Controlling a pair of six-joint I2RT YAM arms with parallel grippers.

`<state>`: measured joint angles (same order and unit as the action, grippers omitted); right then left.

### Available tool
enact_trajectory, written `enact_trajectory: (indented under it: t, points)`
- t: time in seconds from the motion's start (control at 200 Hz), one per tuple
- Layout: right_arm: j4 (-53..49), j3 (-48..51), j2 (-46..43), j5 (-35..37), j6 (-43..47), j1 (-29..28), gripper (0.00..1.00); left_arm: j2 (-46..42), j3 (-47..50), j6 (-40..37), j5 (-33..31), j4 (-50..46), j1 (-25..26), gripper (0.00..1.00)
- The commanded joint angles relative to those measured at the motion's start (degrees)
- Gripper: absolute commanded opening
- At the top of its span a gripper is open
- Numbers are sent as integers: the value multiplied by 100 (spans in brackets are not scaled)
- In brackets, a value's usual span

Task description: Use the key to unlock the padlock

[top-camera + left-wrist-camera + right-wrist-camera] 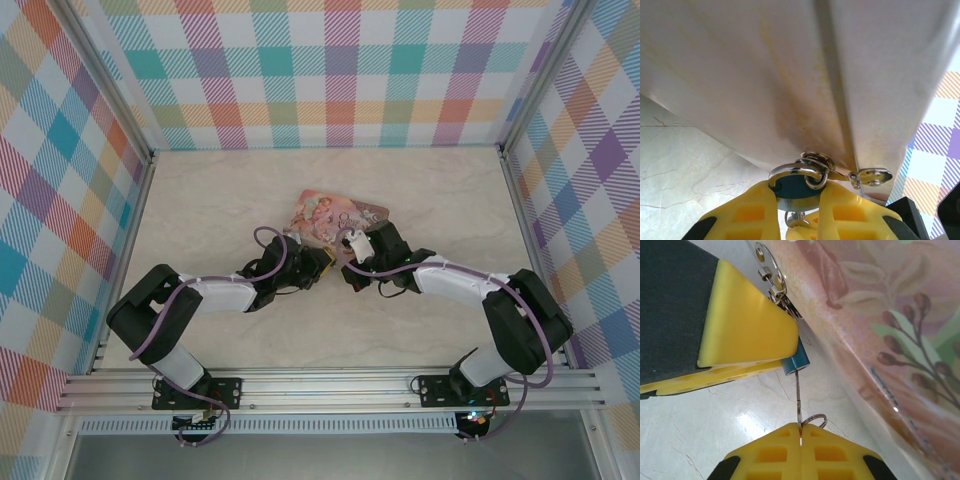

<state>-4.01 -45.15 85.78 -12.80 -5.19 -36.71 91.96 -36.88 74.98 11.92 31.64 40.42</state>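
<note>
The small blue padlock [796, 187] sits between my left gripper's [798, 202] yellow fingers, which are shut on its body. Its metal shackle [790, 168] passes through rings linked to the hasp [872, 176] of the pink tin [765, 75]. In the right wrist view the slim grey key [798, 390] runs straight up from my right gripper [800, 432] into the bottom of the padlock [795, 363]. The right gripper is shut on the key's head, with the key ring [815, 420] sticking out beside it. From above, both grippers [322, 265] [352, 262] meet at the tin's near edge.
The pink pictured tin [335, 212] lies in the middle of the marble table [220, 200], right behind both grippers. Checked walls close the table on the left, back and right. In the right wrist view the tin's side [880, 330] stands close on the right.
</note>
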Motion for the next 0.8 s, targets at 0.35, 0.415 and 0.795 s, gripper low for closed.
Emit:
enact_trajectory:
  t: [0.35,0.415,0.795]
  points:
    - [301,-57,-203,-346,-47,138,2,-73,59,-115,297,318,84,0]
    - [337,-70,-154,-355,-57,138,2,-64,35,-149,355,373,88,0]
    - [1533,152,44,-516,-114,151,2,-64,-56,-247,630,353,83,0]
